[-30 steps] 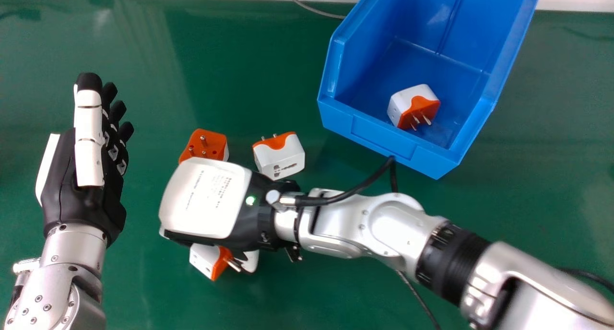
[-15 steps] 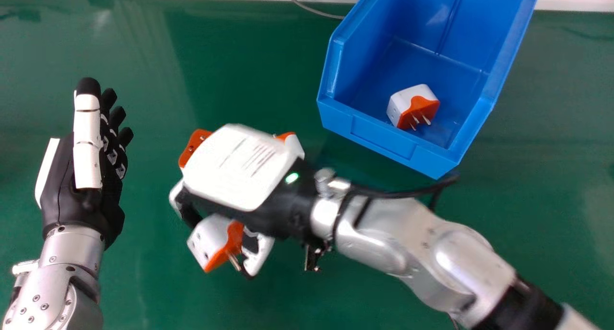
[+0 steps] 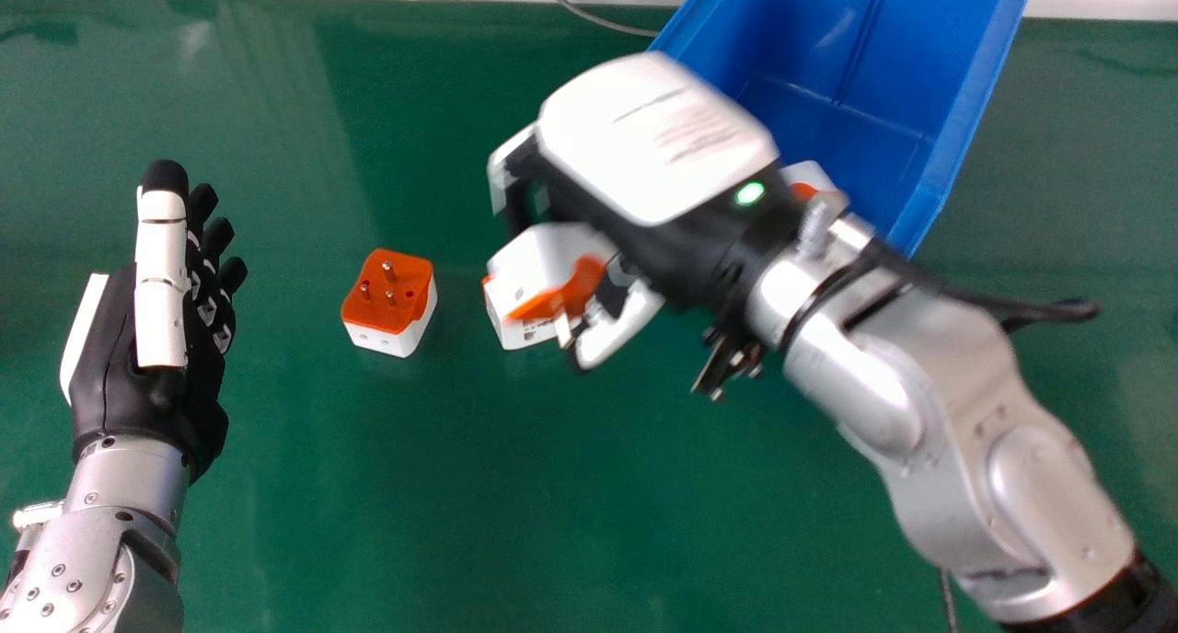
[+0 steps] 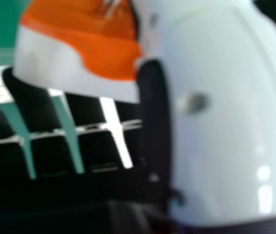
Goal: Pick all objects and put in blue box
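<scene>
Right hand (image 3: 653, 136): we pinch 1 plug (image 3: 543, 256), blocky, white and orange, between thumb and fingers; in the head view the hand covers the box's near edge.
Middle plug (image 3: 515, 335): on the table, partly behind our held 1.
Outer plug (image 3: 391, 311): on the table, 3 metal pins up.
Box (image 3: 977, 90): smooth blue walls, 1 plug (image 3: 814, 177) inside.
Left hand (image 3: 161, 293): fingers straight, apart from the plugs.
Room: glossy green table (image 3: 442, 486) lies nearer us.

blue box (image 3: 977, 81): glossy plastic | tabletop (image 3: 368, 495): smooth, glossy | adapters (image 3: 390, 304): plastic | forearms (image 3: 957, 431): metal
</scene>
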Robot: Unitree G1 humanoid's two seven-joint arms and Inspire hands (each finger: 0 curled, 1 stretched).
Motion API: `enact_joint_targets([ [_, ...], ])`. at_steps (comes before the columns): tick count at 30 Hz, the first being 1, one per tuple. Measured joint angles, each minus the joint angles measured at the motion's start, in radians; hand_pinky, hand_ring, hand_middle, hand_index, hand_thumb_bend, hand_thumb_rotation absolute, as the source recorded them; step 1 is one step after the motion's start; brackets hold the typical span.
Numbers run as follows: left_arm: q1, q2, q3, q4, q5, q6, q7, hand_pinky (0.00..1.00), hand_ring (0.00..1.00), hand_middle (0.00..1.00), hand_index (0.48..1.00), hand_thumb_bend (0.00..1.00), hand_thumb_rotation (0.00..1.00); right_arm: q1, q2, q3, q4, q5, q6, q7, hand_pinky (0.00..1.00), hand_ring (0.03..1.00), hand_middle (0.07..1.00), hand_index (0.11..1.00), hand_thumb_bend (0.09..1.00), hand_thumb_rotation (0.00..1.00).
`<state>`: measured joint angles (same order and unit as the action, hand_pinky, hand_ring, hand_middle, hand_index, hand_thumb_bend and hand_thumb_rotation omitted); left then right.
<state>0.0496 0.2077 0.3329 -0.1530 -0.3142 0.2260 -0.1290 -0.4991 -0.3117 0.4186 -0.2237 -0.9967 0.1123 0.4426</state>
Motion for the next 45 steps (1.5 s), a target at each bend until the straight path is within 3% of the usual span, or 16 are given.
enact_joint_targets([
  [5, -0.011, 0.0, 0.006, 0.015, -0.001, -0.003, -0.001, 1.0, 1.0, 1.0, 1.0, 0.57, 1.0, -0.075, -0.012, -0.025, 0.077, -0.062, 0.091, 0.03, 0.28, 0.38, 0.478, 0.537, 0.506, 0.0],
  [15, -0.017, 0.004, 0.01, 0.025, 0.0, -0.005, -0.002, 1.0, 1.0, 1.0, 1.0, 0.59, 1.0, -0.257, -0.009, -0.02, 0.443, -0.118, 0.229, -0.023, 0.24, 0.371, 0.484, 0.554, 0.507, 0.0],
  [17, -0.017, 0.006, 0.01, 0.026, 0.0, -0.006, -0.005, 1.0, 1.0, 1.0, 1.0, 0.6, 1.0, -0.308, -0.005, -0.01, 0.543, -0.12, 0.256, -0.039, 0.21, 0.4, 0.492, 0.508, 0.514, 0.0],
  [19, -0.017, 0.007, 0.011, 0.028, 0.0, -0.008, -0.007, 1.0, 1.0, 1.0, 1.0, 0.6, 1.0, -0.359, -0.001, 0.017, 0.641, -0.126, 0.285, -0.044, 0.24, 0.398, 0.489, 0.512, 0.514, 0.0],
  [23, -0.018, 0.007, 0.011, 0.028, -0.001, -0.011, -0.009, 1.0, 1.0, 1.0, 1.0, 0.58, 1.0, -0.503, 0.05, 0.093, 0.914, -0.149, 0.362, 0.014, 0.42, 0.55, 0.603, 0.494, 0.518, 0.13],
  [24, -0.018, 0.007, 0.011, 0.027, -0.001, -0.011, -0.01, 1.0, 1.0, 1.0, 1.0, 0.57, 1.0, -0.532, 0.061, 0.104, 0.971, -0.144, 0.36, 0.014, 0.42, 0.544, 0.593, 0.523, 0.684, 0.18],
  [26, -0.018, 0.007, 0.01, 0.027, -0.001, -0.011, -0.01, 1.0, 1.0, 1.0, 1.0, 0.56, 1.0, -0.57, 0.076, 0.12, 1.046, -0.133, 0.356, 0.004, 0.5, 0.613, 0.658, 0.611, 0.745, 0.19],
  [28, -0.018, 0.007, 0.01, 0.027, -0.001, -0.011, -0.011, 1.0, 1.0, 1.0, 1.0, 0.56, 1.0, -0.601, 0.084, 0.152, 1.1, -0.128, 0.35, -0.002, 0.45, 0.588, 0.638, 0.642, 0.691, 0.15],
  [29, -0.018, 0.007, 0.01, 0.027, -0.001, -0.011, -0.012, 1.0, 1.0, 1.0, 1.0, 0.57, 1.0, -0.615, 0.087, 0.166, 1.128, -0.124, 0.347, -0.004, 0.46, 0.593, 0.639, 0.636, 0.743, 0.15],
  [33, -0.017, 0.007, 0.01, 0.026, -0.001, -0.011, -0.011, 1.0, 1.0, 1.0, 1.0, 0.57, 1.0, -0.646, 0.092, 0.2, 1.181, -0.111, 0.336, -0.033, 0.44, 0.583, 0.632, 0.626, 0.735, 0.02],
  [36, -0.016, 0.006, 0.006, 0.018, -0.001, -0.011, -0.007, 1.0, 1.0, 1.0, 1.0, 0.58, 1.0, -0.65, 0.099, 0.217, 1.194, -0.102, 0.334, -0.066, 0.46, 0.592, 0.632, 0.616, 0.842, 0.04],
  [37, -0.016, 0.006, 0.006, 0.016, -0.001, -0.011, -0.007, 1.0, 1.0, 1.0, 1.0, 0.59, 1.0, -0.652, 0.102, 0.221, 1.202, -0.098, 0.332, -0.072, 0.43, 0.562, 0.603, 0.607, 0.836, 0.03],
  [38, -0.016, 0.006, 0.006, 0.015, -0.001, -0.011, -0.008, 1.0, 1.0, 1.0, 1.0, 0.59, 1.0, -0.654, 0.105, 0.221, 1.211, -0.09, 0.331, -0.082, 0.36, 0.493, 0.544, 0.602, 0.703, 0.02],
  [40, -0.016, 0.006, 0.006, 0.015, -0.001, -0.012, -0.009, 1.0, 1.0, 1.0, 1.0, 0.6, 1.0, -0.655, 0.115, 0.21, 1.227, -0.056, 0.335, -0.13, 0.31, 0.426, 0.501, 0.596, 0.601, 0.01],
  [42, -0.016, 0.006, 0.006, 0.015, -0.002, -0.013, -0.014, 1.0, 1.0, 1.0, 1.0, 0.6, 1.0, -0.65, 0.117, 0.191, 1.213, -0.022, 0.333, -0.204, 0.37, 0.503, 0.583, 0.608, 0.542, 0.3],
  [45, -0.016, 0.006, 0.006, 0.016, -0.002, -0.015, -0.02, 1.0, 1.0, 1.0, 1.0, 0.6, 1.0, -0.615, 0.09, 0.176, 1.097, -0.001, 0.311, -0.272, 0.46, 0.574, 0.666, 0.646, 0.533, 0.41],
])
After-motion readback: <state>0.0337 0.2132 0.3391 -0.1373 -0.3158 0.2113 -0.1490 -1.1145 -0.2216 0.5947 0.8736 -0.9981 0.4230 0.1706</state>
